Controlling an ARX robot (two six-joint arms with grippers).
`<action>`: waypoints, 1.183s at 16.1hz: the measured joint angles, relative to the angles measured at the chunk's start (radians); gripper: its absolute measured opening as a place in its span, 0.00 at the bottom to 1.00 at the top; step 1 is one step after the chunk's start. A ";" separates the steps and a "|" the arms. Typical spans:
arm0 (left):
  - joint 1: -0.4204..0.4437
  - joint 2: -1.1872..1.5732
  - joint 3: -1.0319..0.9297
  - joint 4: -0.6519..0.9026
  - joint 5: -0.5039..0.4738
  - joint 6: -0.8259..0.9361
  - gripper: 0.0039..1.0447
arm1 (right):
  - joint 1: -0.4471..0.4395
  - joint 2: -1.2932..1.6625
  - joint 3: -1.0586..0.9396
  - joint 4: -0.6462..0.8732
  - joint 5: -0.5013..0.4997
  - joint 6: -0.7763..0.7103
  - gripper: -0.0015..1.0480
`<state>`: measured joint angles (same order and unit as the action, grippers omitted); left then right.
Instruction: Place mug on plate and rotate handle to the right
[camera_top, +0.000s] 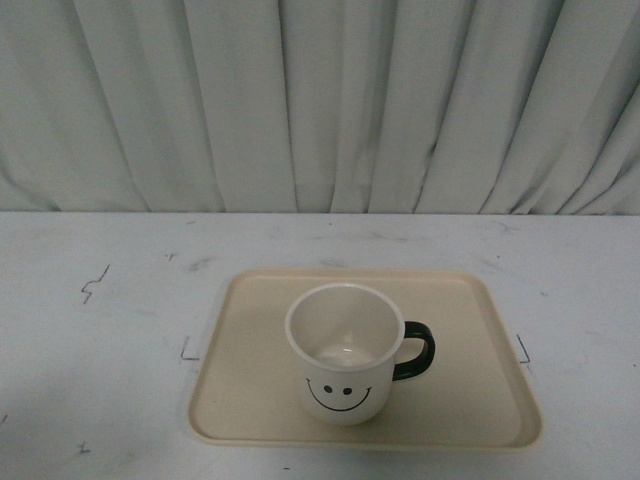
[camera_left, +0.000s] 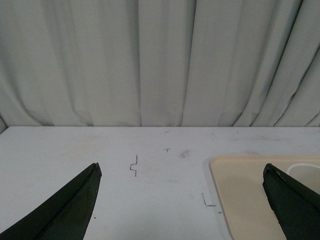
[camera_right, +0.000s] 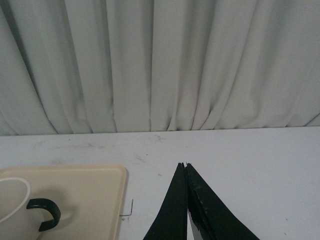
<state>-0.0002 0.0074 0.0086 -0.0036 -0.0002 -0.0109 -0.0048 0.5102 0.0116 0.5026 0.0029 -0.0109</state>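
The cream-white mug (camera_top: 342, 352) stands upright on the beige plate (camera_top: 250, 390), its smiley face toward me. Its black handle (camera_top: 415, 350) points to the right. Neither arm shows in the front view. In the left wrist view my left gripper (camera_left: 181, 170) is open and empty over the table, with the plate's corner (camera_left: 240, 190) and a sliver of the mug (camera_left: 305, 172) by one fingertip. In the right wrist view my right gripper (camera_right: 184, 165) is shut and empty, beside the plate (camera_right: 95, 200); the mug (camera_right: 12, 200) and its handle (camera_right: 46, 212) show at the edge.
A white table (camera_top: 100, 350) with small pen marks (camera_top: 93, 283) carries the plate. A pale pleated curtain (camera_top: 320, 100) hangs along the table's far edge.
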 joint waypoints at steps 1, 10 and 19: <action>0.000 0.000 0.000 0.000 0.000 0.000 0.94 | 0.000 -0.042 0.000 -0.035 0.000 0.000 0.02; 0.000 0.000 0.000 0.000 0.000 0.000 0.94 | 0.000 -0.246 0.000 -0.235 0.000 0.000 0.02; 0.000 0.000 0.000 0.000 0.000 0.000 0.94 | 0.000 -0.507 0.000 -0.515 -0.003 0.001 0.02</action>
<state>-0.0002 0.0074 0.0086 -0.0032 -0.0002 -0.0109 -0.0048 0.0036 0.0116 -0.0124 -0.0002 -0.0101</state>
